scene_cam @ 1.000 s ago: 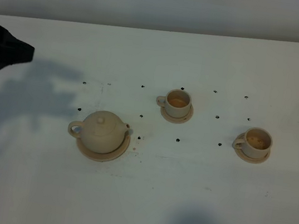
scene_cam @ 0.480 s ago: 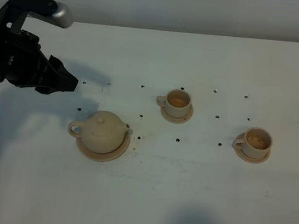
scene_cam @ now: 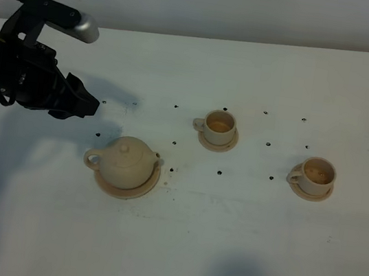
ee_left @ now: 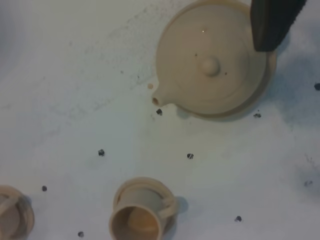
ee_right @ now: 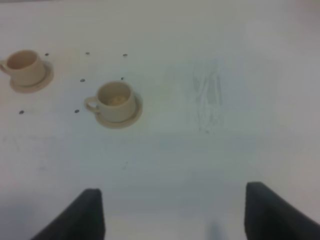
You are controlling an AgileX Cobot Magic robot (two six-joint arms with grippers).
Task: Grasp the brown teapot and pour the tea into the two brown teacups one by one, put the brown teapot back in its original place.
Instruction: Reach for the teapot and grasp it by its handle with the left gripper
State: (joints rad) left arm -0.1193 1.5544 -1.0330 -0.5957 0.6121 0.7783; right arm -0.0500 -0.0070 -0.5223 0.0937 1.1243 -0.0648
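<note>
Over on the left, the left claw (scene_cam: 84, 103) hangs above the table (scene_cam: 359, 88), behind and to the left of the teapot (scene_cam: 125, 160) and clear of it; only one dark finger (ee_left: 272, 22) shows in its own camera, but the jaws are partly open. The teapot sits lid on, upright, on its wide saucer (scene_cam: 146, 186), loop handle to the left, short spout to the right. Small black dots (scene_cam: 219, 172) speckle the table just right of the teapot. On to the first cup (scene_cam: 219, 126), right of the teapot and a little further back, on a little saucer (scene_cam: 201, 139), brownish inside, handle towards the teapot's side. The second cup (scene_cam: 318, 175) stands well to the right of the teapot, same way round. The right claw (ee_right: 175, 200) is out of the high shot; its own camera shows both fingers (ee_right: 87, 215) spread wide, bare table between them.
</note>
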